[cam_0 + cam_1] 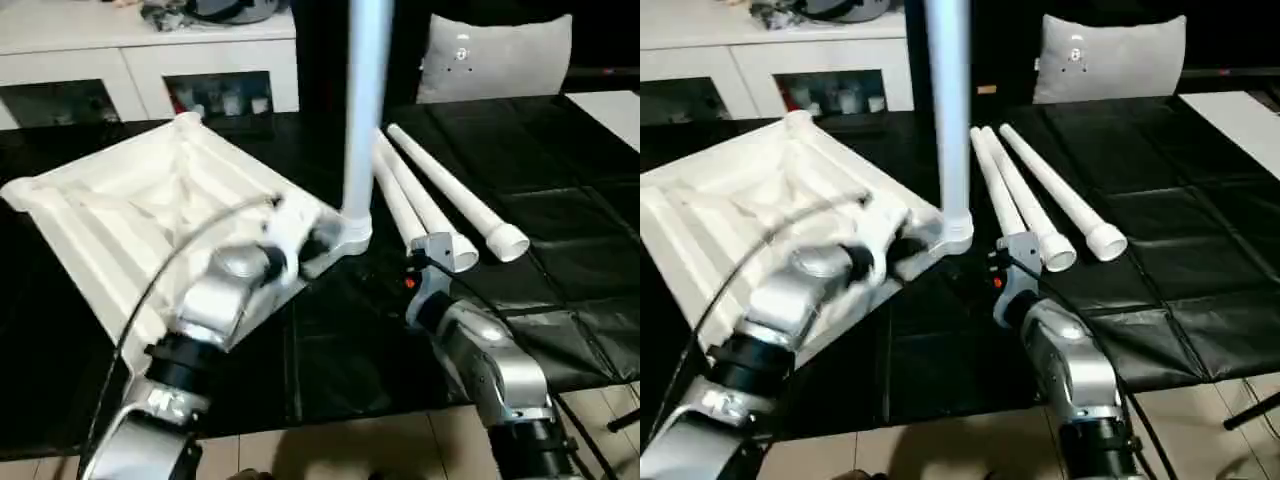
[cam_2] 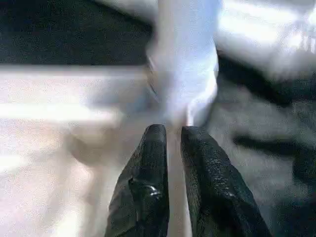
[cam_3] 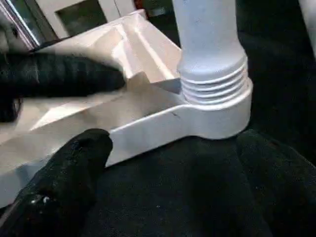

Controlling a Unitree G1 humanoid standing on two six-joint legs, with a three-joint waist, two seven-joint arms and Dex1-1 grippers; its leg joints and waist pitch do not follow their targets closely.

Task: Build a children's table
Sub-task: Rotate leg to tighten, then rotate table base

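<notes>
Leg (image 1: 362,110) upright in top (image 1: 120,215) corner socket (threaded) | L claw (image 2: 170,143) near-shut, empty | R claw (image 3: 84,113) wide, empty

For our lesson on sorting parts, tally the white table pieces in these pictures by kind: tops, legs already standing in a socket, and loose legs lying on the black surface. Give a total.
Table top: 1
Leg standing in a corner socket: 1
Loose legs lying on the black surface: 3
Total: 5
</notes>
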